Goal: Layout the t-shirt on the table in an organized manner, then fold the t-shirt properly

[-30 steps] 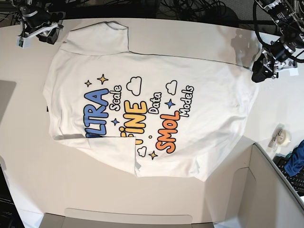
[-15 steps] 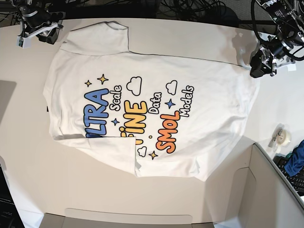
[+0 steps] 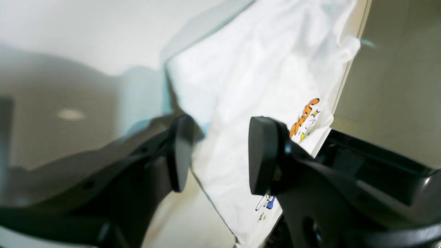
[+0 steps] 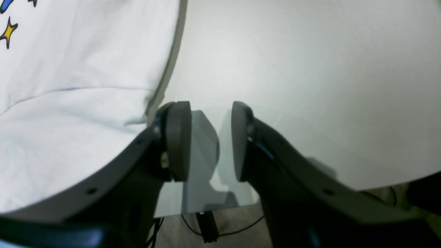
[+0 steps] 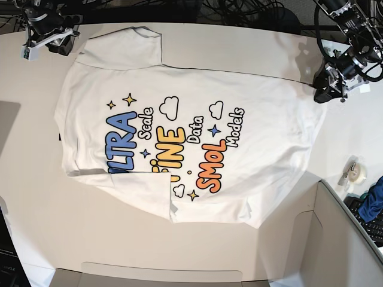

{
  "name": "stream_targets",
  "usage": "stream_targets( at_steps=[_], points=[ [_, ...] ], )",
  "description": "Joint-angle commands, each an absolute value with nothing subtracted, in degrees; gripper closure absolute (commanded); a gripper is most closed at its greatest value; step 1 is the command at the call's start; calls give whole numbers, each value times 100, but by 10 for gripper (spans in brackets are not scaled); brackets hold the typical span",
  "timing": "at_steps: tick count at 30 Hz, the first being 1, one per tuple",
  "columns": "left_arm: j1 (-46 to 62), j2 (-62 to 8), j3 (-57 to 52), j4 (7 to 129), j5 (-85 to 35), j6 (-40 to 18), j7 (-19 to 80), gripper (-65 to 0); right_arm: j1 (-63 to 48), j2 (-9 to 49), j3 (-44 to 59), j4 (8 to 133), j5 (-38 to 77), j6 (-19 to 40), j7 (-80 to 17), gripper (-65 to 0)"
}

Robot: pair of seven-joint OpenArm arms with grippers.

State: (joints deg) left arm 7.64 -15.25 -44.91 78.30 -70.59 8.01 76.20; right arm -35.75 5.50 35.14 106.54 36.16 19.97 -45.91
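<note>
The white t-shirt (image 5: 257, 137) lies spread on the off-white table (image 5: 60, 227) with its cartoon lettering facing up; one sleeve is folded over its lower left. My left gripper (image 5: 322, 91) is at the shirt's upper right corner. In the left wrist view this gripper (image 3: 220, 155) is open, and the t-shirt's (image 3: 258, 69) edge runs below the gap between its jaws. My right gripper (image 5: 51, 40) is at the far left corner, beside the other sleeve. In the right wrist view it (image 4: 210, 141) stands open over bare table (image 4: 310, 86), nothing between its pads, with the t-shirt (image 4: 69, 120) just to its left.
A tape roll (image 5: 354, 172) and a blue cloth (image 5: 372, 203) lie at the right edge, beside a grey box wall (image 5: 341, 239). Another box rim (image 5: 161, 276) sits at the bottom. Cables hang past the table's far edge (image 4: 206, 220).
My left gripper has shifted slightly at the shirt's right corner, ending a little lower and closer to the cloth. The right arm and the shirt have not moved.
</note>
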Motion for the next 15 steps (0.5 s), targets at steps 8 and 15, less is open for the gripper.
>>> stream_targets(
  at_steps=[8, 15],
  points=[
    [585, -1631, -4505, 7820, -7468, 1156, 7811, -268, -3653, 585, 3538, 10730, 3626, 2018, -4593, -204],
    [303, -1648, -4558, 7820, -7468, 1138, 7793, -268, -3626, 585, 3547, 10721, 3626, 2018, -4593, -204]
  ],
)
